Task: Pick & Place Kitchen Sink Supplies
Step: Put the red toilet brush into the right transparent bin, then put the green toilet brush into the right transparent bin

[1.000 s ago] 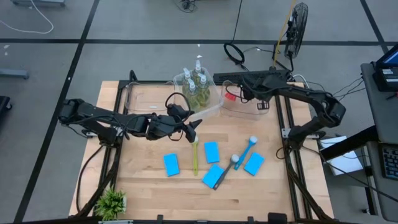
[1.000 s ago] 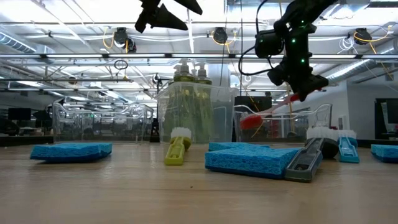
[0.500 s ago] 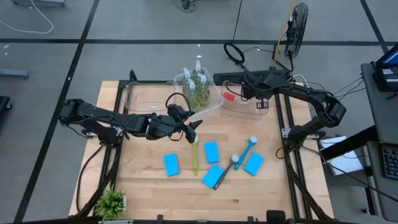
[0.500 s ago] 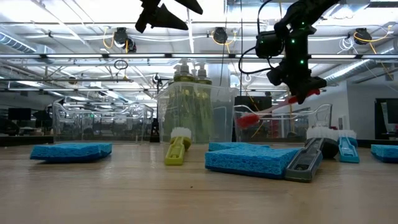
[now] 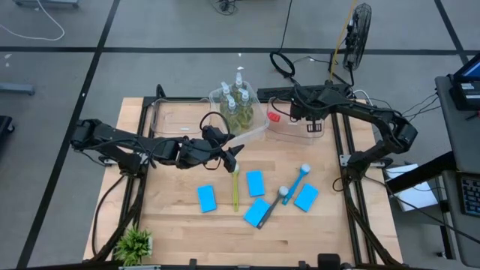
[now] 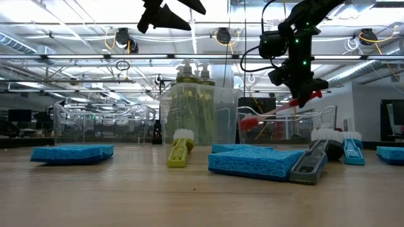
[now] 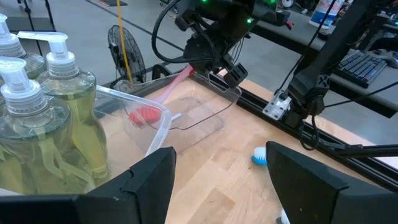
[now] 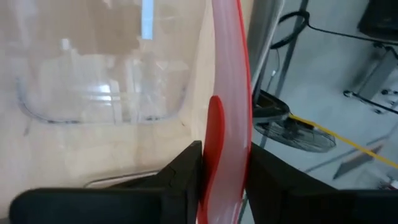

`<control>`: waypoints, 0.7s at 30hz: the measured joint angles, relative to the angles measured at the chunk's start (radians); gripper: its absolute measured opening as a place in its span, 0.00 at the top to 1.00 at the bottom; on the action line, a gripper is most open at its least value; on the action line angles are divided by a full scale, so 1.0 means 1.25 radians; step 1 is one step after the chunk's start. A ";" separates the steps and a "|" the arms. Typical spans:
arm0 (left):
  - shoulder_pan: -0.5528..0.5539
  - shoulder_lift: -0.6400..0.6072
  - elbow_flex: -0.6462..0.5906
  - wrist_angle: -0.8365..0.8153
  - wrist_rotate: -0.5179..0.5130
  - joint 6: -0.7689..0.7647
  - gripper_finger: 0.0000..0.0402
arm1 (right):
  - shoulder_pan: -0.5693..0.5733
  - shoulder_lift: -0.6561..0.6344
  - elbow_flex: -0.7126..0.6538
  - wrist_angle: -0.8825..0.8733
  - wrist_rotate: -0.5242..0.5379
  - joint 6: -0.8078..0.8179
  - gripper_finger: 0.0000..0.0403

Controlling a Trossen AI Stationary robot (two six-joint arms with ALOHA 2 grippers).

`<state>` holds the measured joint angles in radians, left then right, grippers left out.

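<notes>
My right gripper is shut on the red dish brush above the right clear tub. The brush's head slants down inside that tub. My left gripper hovers open above the table's middle, near the yellow-green brush, touching nothing. Several pump bottles stand in the middle tub. Several light-blue sponges lie flat on the table. A blue brush lies there too. My right gripper pinches the red brush's handle between its two fingers, toward the end away from the head. The fingers come from above and lie across the handle. The brush is lifted and tilted, its head end lowest, at the height of the tub's wall.
An empty-looking clear tub stands at the far left. A dark-handled brush rests across a sponge. A fourth sponge lies to the right. A potted plant sits at the near left corner. Bare wood lies along the near edge.
My right gripper has shifted slightly toward the table's left with the red brush. The brush's head has edged further left within the right tub. The left arm has kept still.
</notes>
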<state>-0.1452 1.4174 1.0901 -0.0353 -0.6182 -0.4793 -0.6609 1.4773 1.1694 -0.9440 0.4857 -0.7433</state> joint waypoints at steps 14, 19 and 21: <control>0.000 0.000 0.000 0.000 0.041 0.000 0.37 | 0.000 0.001 0.000 0.002 -0.015 -0.003 0.67; 0.000 0.000 0.000 0.000 0.042 0.000 0.37 | 0.002 -0.005 0.000 0.001 0.027 0.023 0.64; 0.000 0.000 0.000 0.000 0.042 0.000 0.37 | 0.006 -0.018 0.000 0.011 0.061 0.039 0.63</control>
<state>-0.1452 1.4178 1.0901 -0.0349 -0.5663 -0.4794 -0.6529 1.4551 1.1698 -0.9308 0.5618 -0.6950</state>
